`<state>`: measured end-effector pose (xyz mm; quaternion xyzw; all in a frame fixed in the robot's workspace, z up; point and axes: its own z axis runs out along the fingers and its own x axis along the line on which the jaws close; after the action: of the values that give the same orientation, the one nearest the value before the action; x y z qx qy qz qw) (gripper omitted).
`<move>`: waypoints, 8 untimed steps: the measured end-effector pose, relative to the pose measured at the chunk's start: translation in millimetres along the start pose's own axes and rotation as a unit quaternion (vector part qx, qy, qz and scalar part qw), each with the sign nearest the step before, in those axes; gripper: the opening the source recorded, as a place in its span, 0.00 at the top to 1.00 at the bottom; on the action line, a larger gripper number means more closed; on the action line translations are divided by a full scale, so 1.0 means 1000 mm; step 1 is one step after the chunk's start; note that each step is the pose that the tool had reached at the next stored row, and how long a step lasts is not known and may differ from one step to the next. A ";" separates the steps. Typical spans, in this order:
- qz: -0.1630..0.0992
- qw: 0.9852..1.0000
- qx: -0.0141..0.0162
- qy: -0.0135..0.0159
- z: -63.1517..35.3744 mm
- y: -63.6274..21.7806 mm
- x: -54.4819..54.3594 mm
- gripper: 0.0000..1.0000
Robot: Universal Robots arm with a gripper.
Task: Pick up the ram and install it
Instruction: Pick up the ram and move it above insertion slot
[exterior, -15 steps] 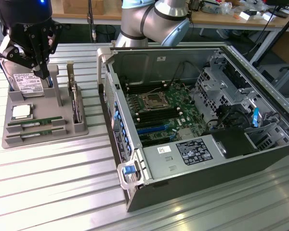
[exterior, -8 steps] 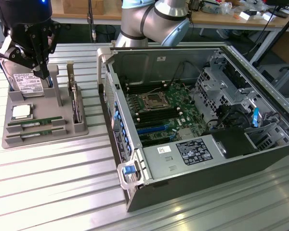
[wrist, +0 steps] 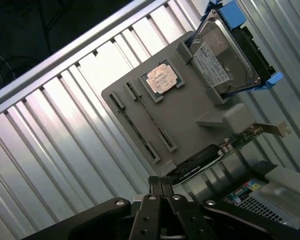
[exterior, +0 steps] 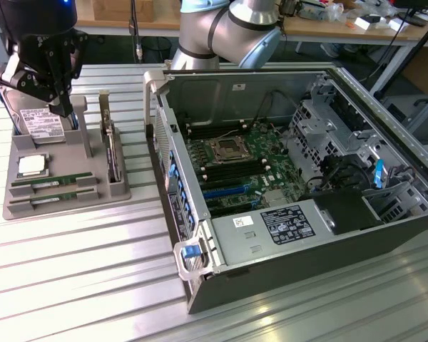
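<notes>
Your hand (exterior: 62,108) hangs over the far end of the grey parts tray (exterior: 85,153), at the exterior view's left. In that view its dark fingers blur into the black housing above them, so you cannot read the gap there. The wrist view settles it: the two fingertips (wrist: 158,183) are pressed flat together with nothing between them. The hand (wrist: 161,184) is shut and empty.

The ram is in the tray, untouched. One ram stick (exterior: 53,182) lies in the slot beside the silver CPU (exterior: 31,165), and a second ram stick (exterior: 53,200) lies in the slot next to it, towards the tray's near edge. From the wrist you get both only edge-on, as thin lines (wrist: 150,116) (wrist: 133,125) between their end clips, so you cannot make out chips or a label.

The hard drive (exterior: 41,121) is partly covered by the hand in the exterior view, while the wrist view shows it whole in its blue carrier (wrist: 222,60). The wider card with a metal bracket (exterior: 111,149) stands on edge in the tray.

The open computer case (exterior: 200,263) sits on the ribbed worktop (exterior: 71,271) at the exterior view's right. Its motherboard (exterior: 235,167) is exposed, and you see its long memory slots only as dark strips. The arm's grey joint (exterior: 228,32) is cut off by the frame's edge.
</notes>
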<state>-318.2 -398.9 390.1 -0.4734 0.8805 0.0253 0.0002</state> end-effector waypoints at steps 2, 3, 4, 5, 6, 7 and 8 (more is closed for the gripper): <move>-0.010 1.000 0.000 0.000 0.0000 0.0000 0.000 0.89; -0.015 1.000 0.000 0.001 0.0000 0.0000 0.000 0.89; -0.019 1.000 0.000 0.001 0.0000 0.0000 0.000 0.89; -0.022 1.000 -0.001 0.001 0.0000 0.0000 0.000 0.89; -0.024 1.000 -0.001 0.001 0.0000 0.0000 0.000 0.89; -0.029 1.000 -0.001 0.001 0.0000 0.0000 0.000 0.89; -0.034 0.999 -0.001 0.001 0.0000 0.0000 0.000 0.89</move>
<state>-318.2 -398.9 390.1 -0.5030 0.8639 0.0253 -0.0006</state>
